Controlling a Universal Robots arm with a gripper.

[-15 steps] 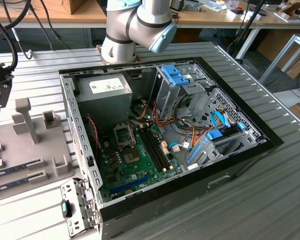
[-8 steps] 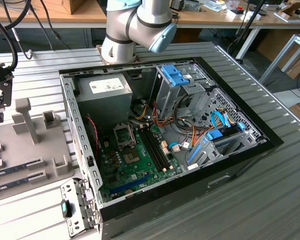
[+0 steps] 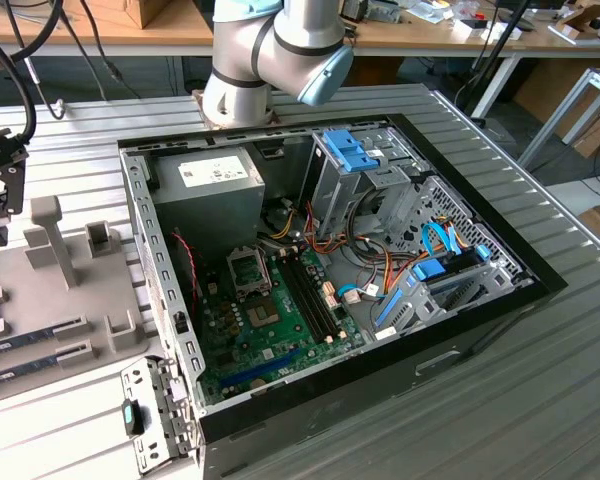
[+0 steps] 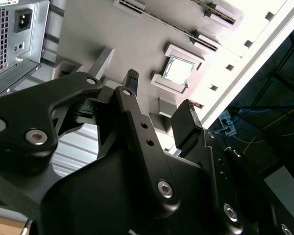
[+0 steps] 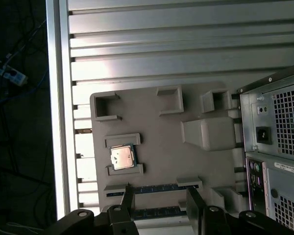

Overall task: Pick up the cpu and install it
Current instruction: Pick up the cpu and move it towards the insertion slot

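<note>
On slatted aluminium table (image 5: 152,49), grey fixture plate (image 5: 166,152) cradling cpu (image 5: 122,157) between raised brackets (image 5: 123,140), presumably to fix pickup position; nearby, gripper (image 5: 160,196) with fingers spread, empty.

- The gripper (image 4: 159,95) hangs above a grey fixture plate (image 4: 108,29), its two black fingers (image 4: 186,120) spread apart with nothing between them.
- The cpu (image 4: 179,71) lies flat in a raised square nest on that plate, apart from both fingertips.
- Memory sticks (image 4: 213,12) rest in slots past the cpu.
- A computer case (image 4: 7,54) with a power socket (image 4: 20,20) stands beside the plate.
</note>
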